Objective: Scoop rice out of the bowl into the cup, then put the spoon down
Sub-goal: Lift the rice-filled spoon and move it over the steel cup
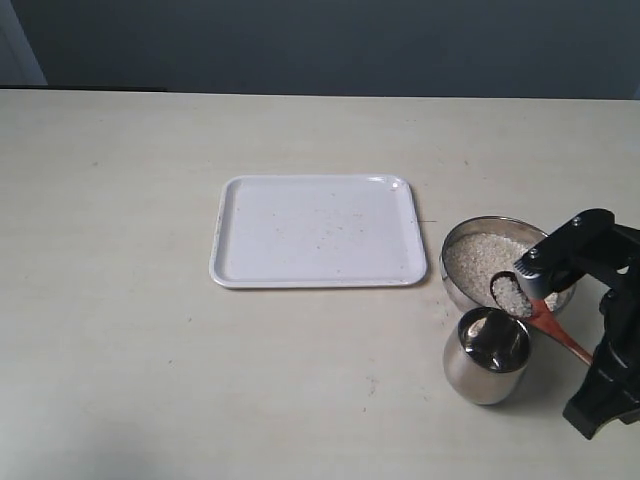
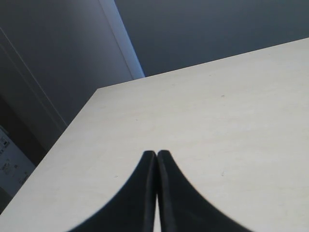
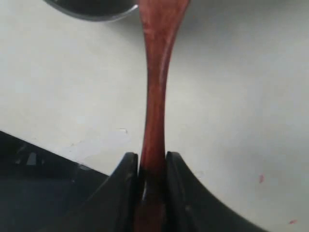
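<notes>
- The right end effector (image 3: 152,162) is clamped on the handle of the wooden spoon (image 1: 550,325), its two fingers pressing the handle from either side.
- The spoon is held above the desk (image 1: 120,350), its handle slanting down toward the near right.
- The spoon's oval end carries a heap of rice (image 1: 510,295) and hangs over the near edge of the bowl (image 1: 452,240), just beyond the cup's far rim.
- The bowl holds more rice and stands right of the white tray (image 1: 318,232).
- The cup (image 1: 487,370) stands upright just near of the bowl.
- The left end effector (image 2: 157,157) is closed on nothing, its fingers together above bare desk.
</notes>
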